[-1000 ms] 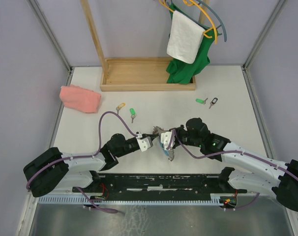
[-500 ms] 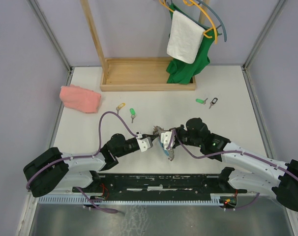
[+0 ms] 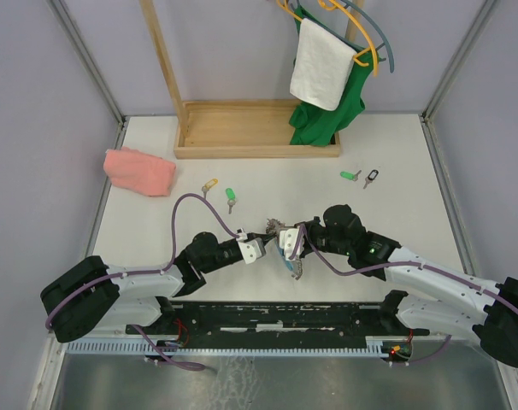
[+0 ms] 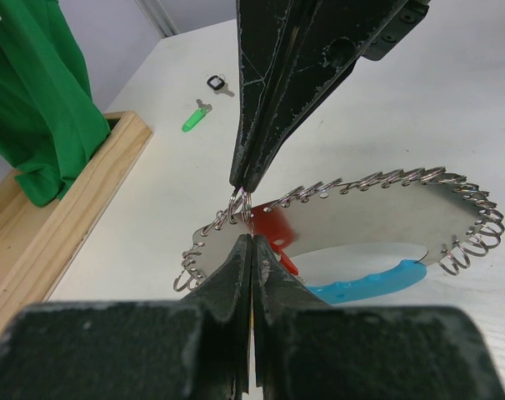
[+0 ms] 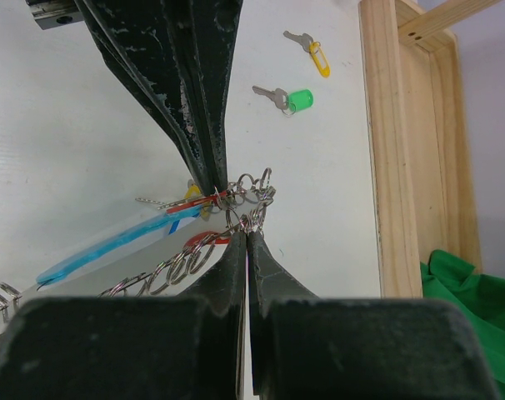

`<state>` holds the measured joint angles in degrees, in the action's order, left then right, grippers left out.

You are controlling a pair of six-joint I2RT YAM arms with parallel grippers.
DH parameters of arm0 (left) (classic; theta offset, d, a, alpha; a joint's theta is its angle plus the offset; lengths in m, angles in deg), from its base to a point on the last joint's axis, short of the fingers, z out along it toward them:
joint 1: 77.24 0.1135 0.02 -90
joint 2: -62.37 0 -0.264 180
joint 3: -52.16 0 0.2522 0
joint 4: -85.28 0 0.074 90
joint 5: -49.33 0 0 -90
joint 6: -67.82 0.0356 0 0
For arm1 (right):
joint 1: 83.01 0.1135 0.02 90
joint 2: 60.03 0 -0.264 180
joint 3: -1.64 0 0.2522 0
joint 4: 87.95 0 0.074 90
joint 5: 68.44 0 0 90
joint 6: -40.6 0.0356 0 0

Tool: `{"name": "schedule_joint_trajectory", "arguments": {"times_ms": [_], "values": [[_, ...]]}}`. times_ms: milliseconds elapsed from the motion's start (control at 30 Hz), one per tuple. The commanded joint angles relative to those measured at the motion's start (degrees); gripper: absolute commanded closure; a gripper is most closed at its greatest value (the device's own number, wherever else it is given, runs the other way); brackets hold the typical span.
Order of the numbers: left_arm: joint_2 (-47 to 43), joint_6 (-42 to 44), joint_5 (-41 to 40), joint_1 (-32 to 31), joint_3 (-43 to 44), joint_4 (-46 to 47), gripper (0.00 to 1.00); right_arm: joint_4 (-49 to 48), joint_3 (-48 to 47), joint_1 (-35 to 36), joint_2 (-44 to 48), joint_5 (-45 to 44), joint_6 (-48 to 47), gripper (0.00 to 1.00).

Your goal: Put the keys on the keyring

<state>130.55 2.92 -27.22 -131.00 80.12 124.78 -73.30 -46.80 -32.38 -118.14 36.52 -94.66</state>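
White table (image 3: pixel 396 213), seen from above. At its far edge stands the wooden base (image 3: pixel 242 152) of a rack; a folded pink cloth (image 3: pixel 139 171) lies at the far left. Left of centre, a yellow-tagged key (image 3: pixel 209 184) and a green-tagged key (image 3: pixel 230 197) lie near each other. At the right, a second green-tagged key (image 3: pixel 350 175) lies just beside a black-tagged key (image 3: pixel 373 177). The keyring (image 3: pixel 291 261) sits near the front centre, held above the table by both grippers.
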Motion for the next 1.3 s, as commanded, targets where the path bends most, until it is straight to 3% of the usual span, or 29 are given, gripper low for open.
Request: {"name": "schedule_joint_trajectory", "arguments": {"times_ms": [0, 1267], "values": [[-1.07, -1.72, -0.89, -0.25, 1.62, 2.55, 0.97, -4.77, -0.66, 0.34, 1.47, 0.92, 0.17, 0.99], [-1.82, -1.90, -2.16, -0.12, 1.45, 1.99, 0.97, -4.13, -0.77, 0.33, 1.97, 1.66, -0.36, 0.99]]}}
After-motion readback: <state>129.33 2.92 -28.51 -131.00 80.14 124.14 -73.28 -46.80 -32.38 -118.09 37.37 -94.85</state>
